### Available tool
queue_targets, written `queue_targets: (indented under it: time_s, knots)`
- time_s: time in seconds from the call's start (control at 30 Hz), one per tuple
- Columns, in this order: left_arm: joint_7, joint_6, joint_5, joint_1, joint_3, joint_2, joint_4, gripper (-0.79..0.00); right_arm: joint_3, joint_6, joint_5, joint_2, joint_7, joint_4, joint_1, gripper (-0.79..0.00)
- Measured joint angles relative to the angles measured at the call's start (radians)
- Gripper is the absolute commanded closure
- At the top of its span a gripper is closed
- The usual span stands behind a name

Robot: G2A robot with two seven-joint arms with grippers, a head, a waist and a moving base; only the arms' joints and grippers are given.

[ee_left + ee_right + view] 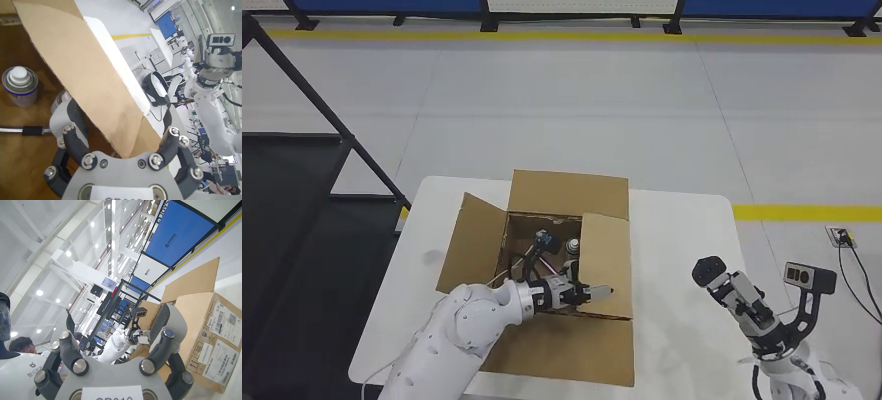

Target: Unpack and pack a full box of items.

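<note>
My arms (467, 325): white, smooth, rounded shells.
My fingers (75, 115): black ribbed pads, white backs.
My wrist plate (121, 166): grey metal, silver screws, white label.
My camera (810, 277): small black box.

**All views share the box (569, 193)**

Top view looks down on the bench (682, 260). Left wrist view, close inside the box, faces 3 o'clock; right wrist view, at 4 o'clock, looks back, tilted upward.
</note>
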Motion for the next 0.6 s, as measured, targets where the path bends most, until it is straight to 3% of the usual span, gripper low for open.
queue_targets:
  time_s: [0.33, 0.6]
  knots:
    - [0.065, 0.009, 0.022, -0.025, 0.053, -0.022, -0.066, -0.785, 0.025, -0.024, 0.036, 0.006, -0.031, -0.005, -0.012, -0.785]
    - [0.071, 0.039, 0.024, -0.135, 0.185, -0.074, 0.008, -0.785, 0.068, -0.055, 0.071, 0.01, -0.067, -0.019, -0.056, -0.785]
